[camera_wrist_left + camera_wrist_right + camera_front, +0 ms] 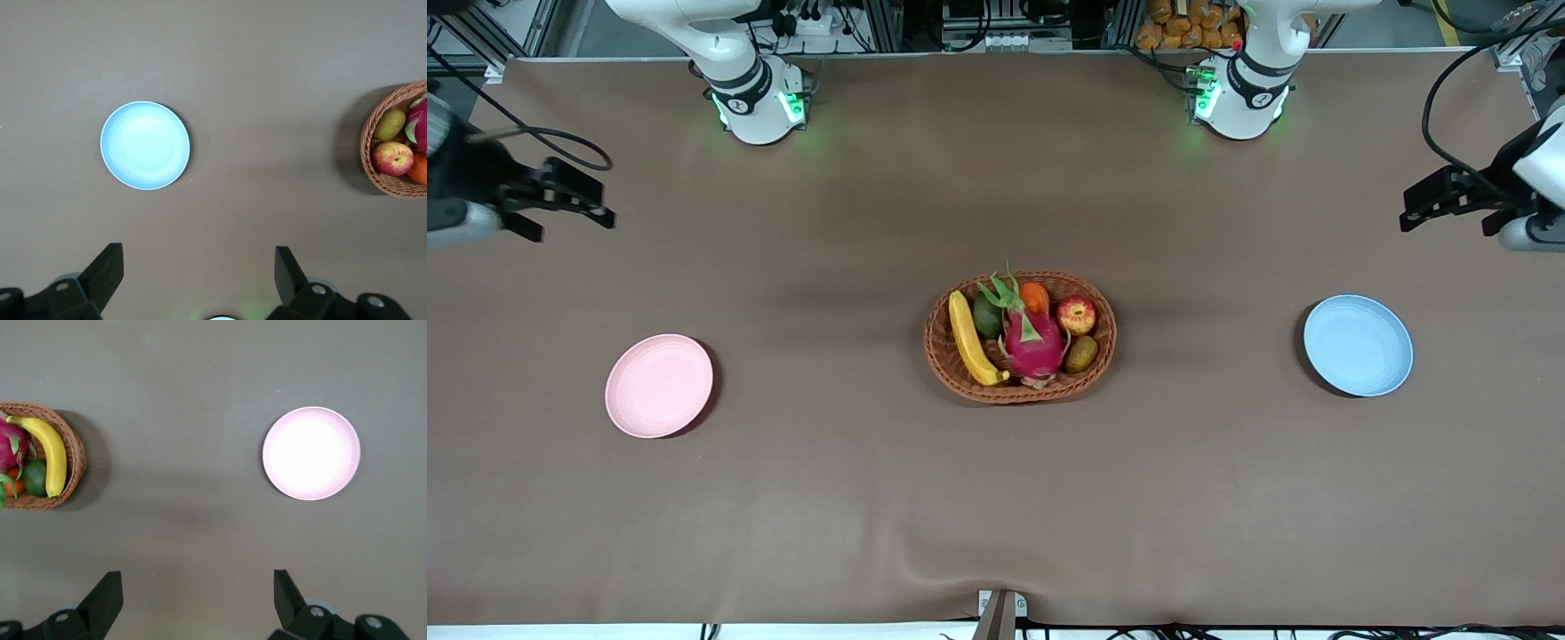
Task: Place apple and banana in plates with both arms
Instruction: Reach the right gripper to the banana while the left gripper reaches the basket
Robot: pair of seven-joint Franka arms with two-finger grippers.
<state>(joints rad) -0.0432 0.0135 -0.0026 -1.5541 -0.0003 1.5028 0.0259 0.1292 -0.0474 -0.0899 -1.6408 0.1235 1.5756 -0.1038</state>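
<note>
Here the red, yellow-streaked apple [1077, 314] and curved yellow banana [971, 339] lie in the wicker basket [1020, 388]. The left gripper [199, 267] and right gripper [198, 587] hang released, high over the bench [996, 498] ends.

two plates [659, 386], one basket [1020, 389], six fruits, two arms [729, 53]

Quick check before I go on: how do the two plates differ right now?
The pink plate lies toward the right arm's end of the table; the blue plate lies toward the left arm's end. The pink plate sits nearer the front camera than the blue plate. Both are round, shallow, similar in size, empty, and apart from the basket.
</note>
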